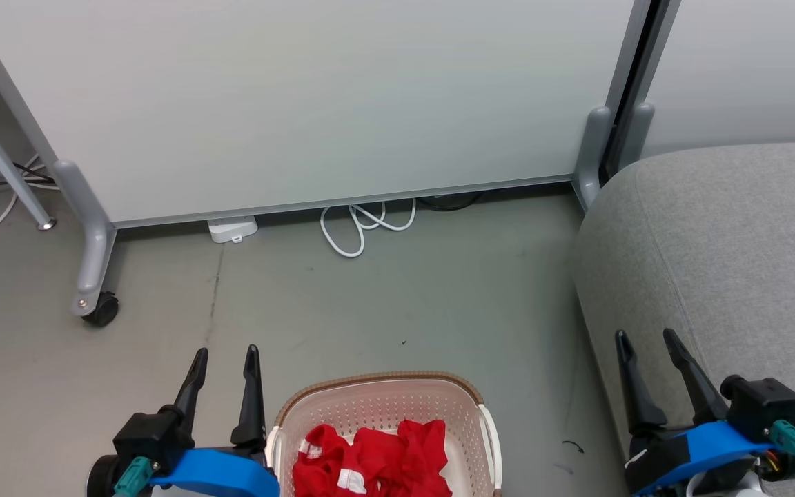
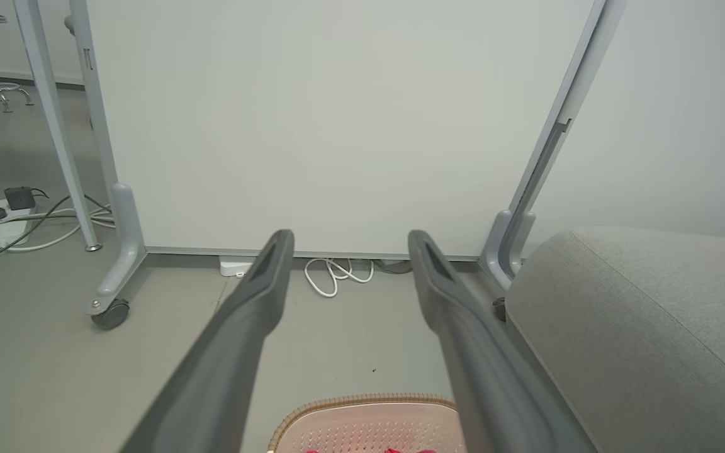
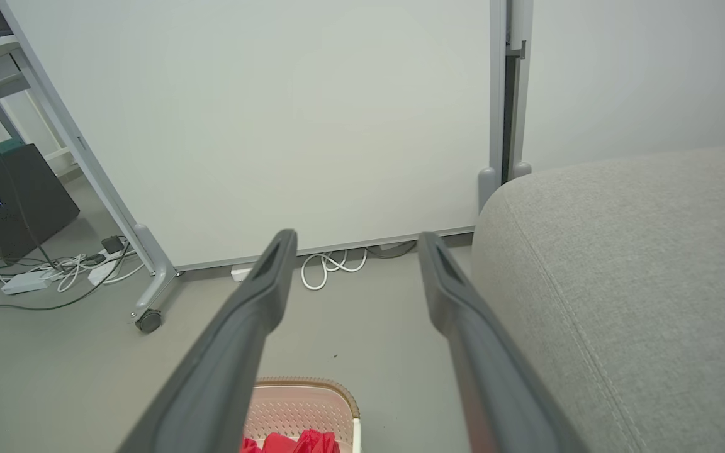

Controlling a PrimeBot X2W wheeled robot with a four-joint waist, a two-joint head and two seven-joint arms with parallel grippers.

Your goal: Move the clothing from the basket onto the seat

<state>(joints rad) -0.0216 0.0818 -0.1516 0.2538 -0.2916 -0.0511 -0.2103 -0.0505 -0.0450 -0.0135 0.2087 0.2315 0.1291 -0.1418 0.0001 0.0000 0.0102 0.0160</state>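
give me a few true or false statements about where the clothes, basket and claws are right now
1. The red clothing lies in the basket. True.
2. The left claw is shut on a garment. False: it is open and holds nothing, beside the basket.
3. The seat is on the robot's right of the basket. True.
4. The basket stands on the seat. False: it stands on the floor.
5. The right claw is open and holds nothing. True.
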